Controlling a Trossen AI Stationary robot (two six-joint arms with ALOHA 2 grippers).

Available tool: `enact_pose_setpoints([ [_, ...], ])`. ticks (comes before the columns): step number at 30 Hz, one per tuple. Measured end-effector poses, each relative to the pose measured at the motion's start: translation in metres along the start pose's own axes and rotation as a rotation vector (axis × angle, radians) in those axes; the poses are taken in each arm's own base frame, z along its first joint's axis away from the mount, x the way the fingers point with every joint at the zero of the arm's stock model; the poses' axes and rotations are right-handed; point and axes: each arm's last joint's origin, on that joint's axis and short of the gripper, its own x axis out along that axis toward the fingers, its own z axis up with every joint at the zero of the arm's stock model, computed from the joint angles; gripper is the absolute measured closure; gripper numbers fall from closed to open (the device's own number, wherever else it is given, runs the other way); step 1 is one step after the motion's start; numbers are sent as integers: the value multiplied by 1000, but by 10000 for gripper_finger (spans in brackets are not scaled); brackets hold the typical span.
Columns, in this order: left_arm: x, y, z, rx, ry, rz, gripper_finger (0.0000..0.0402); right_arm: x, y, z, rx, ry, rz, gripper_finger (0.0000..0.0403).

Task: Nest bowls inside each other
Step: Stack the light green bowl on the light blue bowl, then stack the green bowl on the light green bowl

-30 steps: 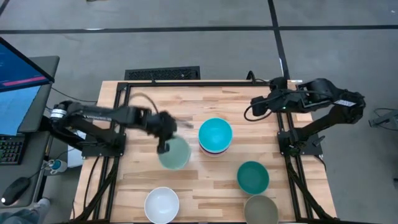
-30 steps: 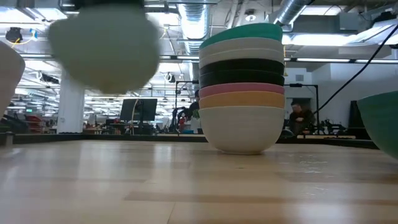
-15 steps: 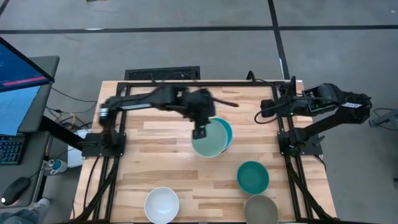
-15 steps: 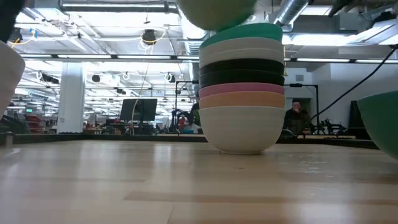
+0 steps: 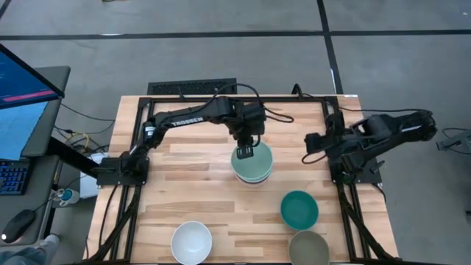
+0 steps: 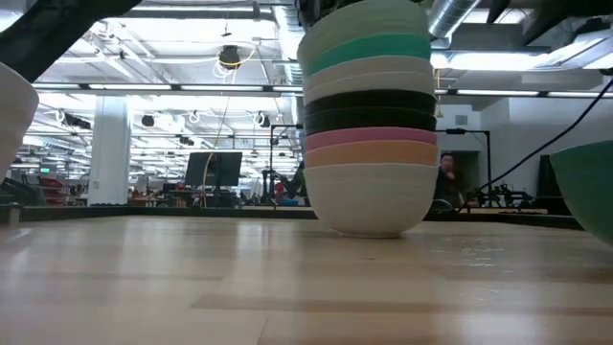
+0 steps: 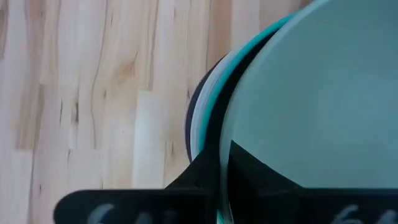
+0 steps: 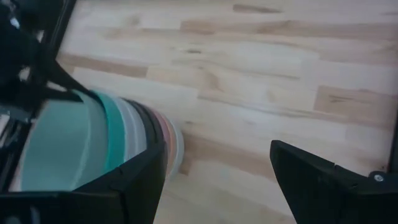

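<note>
1. The table is carrying everything. Your left arm is reaching across it to the middle; your right arm is moving down near its own edge.
2. The stack of nested bowls is sitting directly under your left gripper, in the table's centre. From the low view you're seeing white at the bottom, then orange, pink, black, white and teal.
3. The pale green bowl is sitting on top of that stack, and your left gripper is pinching its rim on the side facing the arm's base. Jaws are closed on the rim: one finger inside the bowl, one outside.
4. Key relation: the bowl is lying straight below the gripper, mouth up, its axis lining up with the stack's axis. From the low view it's looking seated or nearly so; I can't tell if there's a gap left.
5. Judging from that, you're due to release and lift clear.
6. The right gripper is wide open, holding nothing, well off to the stack's right.
7. Loose bowls are lying well away from your left gripper, toward the near edge: teal bowl, grey-olive bowl, white bowl. The right gripper is nearer the first two.
</note>
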Motion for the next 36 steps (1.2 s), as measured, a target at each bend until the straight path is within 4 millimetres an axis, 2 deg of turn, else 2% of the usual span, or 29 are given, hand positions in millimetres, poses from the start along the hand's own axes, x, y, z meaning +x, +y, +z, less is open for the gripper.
enact_pose_setpoints([
  [3,-9,-3,5,24,-55,26,384,9,1,-9,-21,9,1,97],
  [6,-29,-10,9,64,-165,35,357,18,0,-15,-11,21,2,97],
  [12,-60,-22,6,93,-237,35,294,29,-5,-24,28,90,12,97],
  [17,-104,-40,-13,170,-256,31,258,36,-4,-37,16,246,40,97],
  [24,-149,-84,-52,254,-191,5,244,63,-3,-82,-35,422,-112,97],
  [29,-149,-111,-70,255,-179,108,244,69,4,-116,-67,488,-213,97],
  [32,-142,-121,-82,230,-197,143,244,69,5,-140,-80,524,-278,97],
  [36,-127,-129,-100,190,-235,142,244,73,11,-174,-49,542,-283,97],
])
